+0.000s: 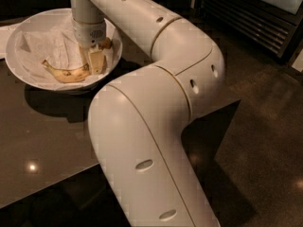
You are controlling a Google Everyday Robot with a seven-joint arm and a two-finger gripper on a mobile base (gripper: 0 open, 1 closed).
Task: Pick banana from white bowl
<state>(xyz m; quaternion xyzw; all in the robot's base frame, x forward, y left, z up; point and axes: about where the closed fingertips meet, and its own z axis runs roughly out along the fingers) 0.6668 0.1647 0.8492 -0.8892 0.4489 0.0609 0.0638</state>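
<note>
The yellow banana (66,74), speckled with brown, lies on crumpled white paper in the front part of the white bowl (28,77), at the upper left of the camera view. My gripper (96,63) reaches straight down into the bowl and sits at the banana's right end, touching or just over it. The gripper's body hides that end of the banana. The banana rests on the paper and is not lifted.
The bowl stands on a dark glossy table (42,145) whose right edge runs near my arm's big white elbow (156,126). A dark floor lies to the right, with a black slatted cabinet (251,18) at the back right.
</note>
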